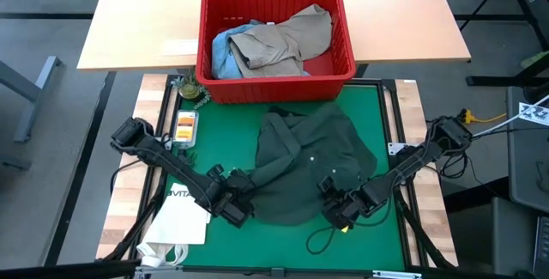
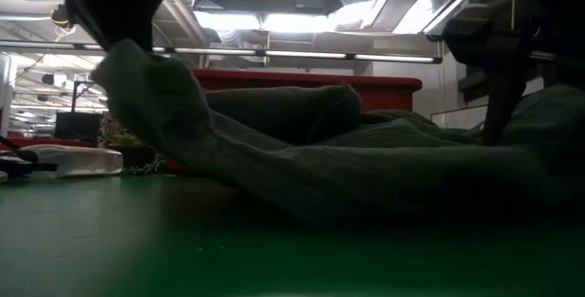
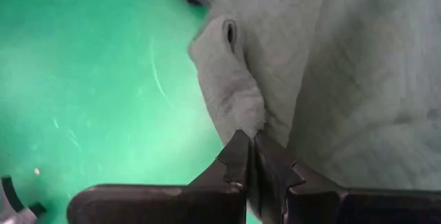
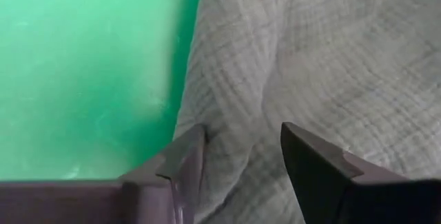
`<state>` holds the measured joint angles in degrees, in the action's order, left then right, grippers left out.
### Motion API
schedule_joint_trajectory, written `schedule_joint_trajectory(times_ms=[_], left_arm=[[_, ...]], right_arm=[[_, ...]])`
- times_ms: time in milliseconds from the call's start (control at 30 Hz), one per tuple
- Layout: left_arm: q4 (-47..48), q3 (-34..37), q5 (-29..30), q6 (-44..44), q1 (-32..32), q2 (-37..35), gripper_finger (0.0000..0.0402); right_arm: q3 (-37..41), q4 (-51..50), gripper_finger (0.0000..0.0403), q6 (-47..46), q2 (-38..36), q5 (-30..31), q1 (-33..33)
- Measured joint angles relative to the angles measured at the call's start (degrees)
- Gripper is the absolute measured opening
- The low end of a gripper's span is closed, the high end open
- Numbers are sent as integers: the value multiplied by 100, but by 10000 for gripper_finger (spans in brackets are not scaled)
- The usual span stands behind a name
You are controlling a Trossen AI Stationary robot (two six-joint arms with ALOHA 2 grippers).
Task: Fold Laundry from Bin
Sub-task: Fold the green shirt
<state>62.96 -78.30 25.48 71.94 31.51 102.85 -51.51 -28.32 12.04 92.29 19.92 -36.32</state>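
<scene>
1. Mat [image 1: 283, 236] front strip mostly bare, room to pass.
2. Shirt [image 1: 304, 163] fills mat centre.
3. Bin [image 1: 276, 83] blocks back edge.
4. Bag [image 1: 176, 221] + small items [image 1: 185, 127] crowd left side.

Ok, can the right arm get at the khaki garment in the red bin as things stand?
Probably yes. The right claw is open and holds nothing, sitting at the green shirt's near edge. The khaki garment lies uncovered on top in the red bin; only the far reach across the shirt is doubtful.

Matt crinkled cloth shirt [image 1: 313, 163]; smooth, probably rubbery green mat [image 1: 377, 116]; ribbed glossy plastic bin [image 1: 276, 81].
</scene>
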Motion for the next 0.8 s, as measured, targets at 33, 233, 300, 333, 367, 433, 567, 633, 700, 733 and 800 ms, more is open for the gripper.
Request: schedule_joint_trajectory(times_ms=[33, 233, 300, 333, 367, 433, 567, 633, 700, 733, 800], left_arm=[[0, 0, -104, -2, 25, 0, 6], [-23, 0, -250, -273, 209, 0, 17], [-77, 0, -250, -480, 269, 0, 33], [-85, 0, -250, -484, 295, 0, 44], [-85, 0, -248, -480, 319, 0, 56], [-85, 0, -254, -457, 359, 0, 83], [-87, 0, -269, -624, 432, 0, 134], [-134, 1, -264, -689, 463, 0, 152], [-358, 2, -217, -766, 500, 0, 165], [-544, 2, -177, -875, 518, 0, 169], [-955, 2, -53, -1179, 554, 0, 172]], right_arm=[[0, -3, 182, -7, 20, 0, 0], [-2, 0, 79, 19, 84, -185, 37], [-2, 37, 34, 20, 83, -345, 48], [-2, 65, 17, 22, 77, -370, 46], [-2, 90, 10, 26, 77, -378, 46], [-21, 64, 17, 34, 79, -467, 46], [-230, -5, 25, 148, 79, -599, 46], [-424, -187, 14, 337, 78, -595, 46], [-654, -412, 5, 461, 69, -428, 70], [-769, -579, 5, 487, 68, -298, 79], [-1009, -908, 10, 500, 68, -19, 144]])
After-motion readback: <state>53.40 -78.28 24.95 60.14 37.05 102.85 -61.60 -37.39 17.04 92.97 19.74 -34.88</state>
